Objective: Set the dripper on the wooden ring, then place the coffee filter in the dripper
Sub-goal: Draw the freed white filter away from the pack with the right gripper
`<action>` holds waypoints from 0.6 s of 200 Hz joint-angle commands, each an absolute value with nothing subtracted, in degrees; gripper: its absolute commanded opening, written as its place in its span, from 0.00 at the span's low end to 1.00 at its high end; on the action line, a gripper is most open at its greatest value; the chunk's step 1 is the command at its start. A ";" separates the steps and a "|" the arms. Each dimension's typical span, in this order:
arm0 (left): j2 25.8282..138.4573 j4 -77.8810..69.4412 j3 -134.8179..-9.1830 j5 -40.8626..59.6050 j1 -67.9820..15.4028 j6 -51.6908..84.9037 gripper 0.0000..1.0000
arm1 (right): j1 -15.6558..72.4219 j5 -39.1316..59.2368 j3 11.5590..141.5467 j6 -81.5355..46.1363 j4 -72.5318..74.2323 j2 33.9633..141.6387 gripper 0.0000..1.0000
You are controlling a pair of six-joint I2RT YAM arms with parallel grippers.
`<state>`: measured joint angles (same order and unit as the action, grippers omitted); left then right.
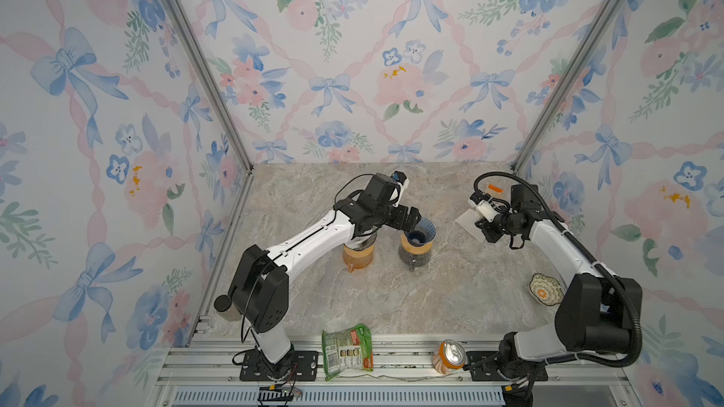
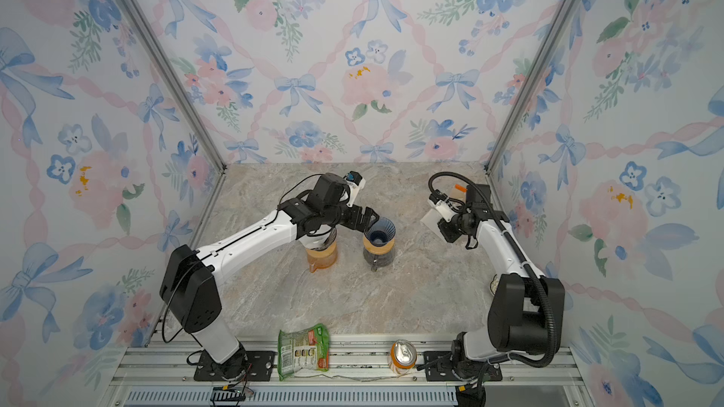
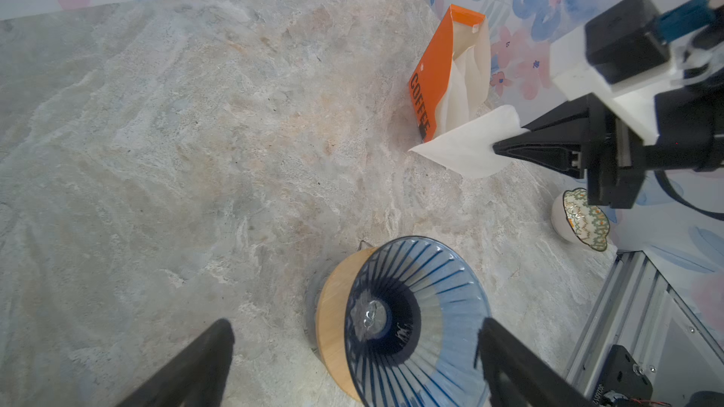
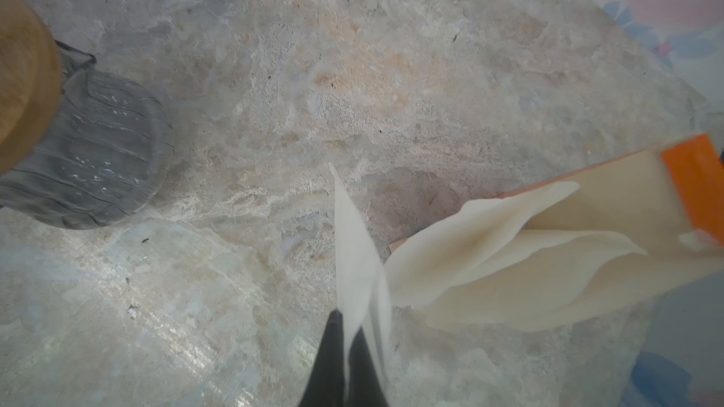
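On the marbled surface (image 1: 391, 299) stands the blue ribbed dripper (image 3: 415, 307), wood-collared, atop a grey carafe (image 4: 90, 166). Well apart from it, an orange box (image 3: 431, 80) reads "COFFEE", white papers (image 3: 470, 84) spilling out. The left pincer (image 1: 413, 218) gapes wide at the dripper's rim. The right pincer (image 4: 346, 323), clamped tight, holds the filter (image 3: 458, 146) near the box, well apart from the dripper.

Left arm (image 1: 313, 236): white links, black joint housings, thin black cable (image 1: 354, 180).
Right arm (image 1: 556, 244): white links, black joints, thick ribbed black hose (image 1: 639, 330).
Tool fingers (image 3: 548, 142): black, tapered.
Base plates (image 1: 305, 362): black, flat, screwed.
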<state>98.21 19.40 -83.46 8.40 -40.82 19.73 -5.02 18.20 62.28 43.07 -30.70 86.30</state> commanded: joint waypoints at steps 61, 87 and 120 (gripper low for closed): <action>97.99 19.25 -83.10 8.52 -40.08 19.69 0.98 | -4.97 9.15 67.83 43.87 -27.65 94.53 0.00; 98.34 19.25 -83.23 8.70 -39.99 19.86 0.98 | -5.27 6.87 67.95 44.41 -24.29 96.08 0.00; 98.78 19.25 -83.58 8.79 -39.90 19.91 0.98 | -5.79 5.59 68.53 45.14 -21.36 96.43 0.00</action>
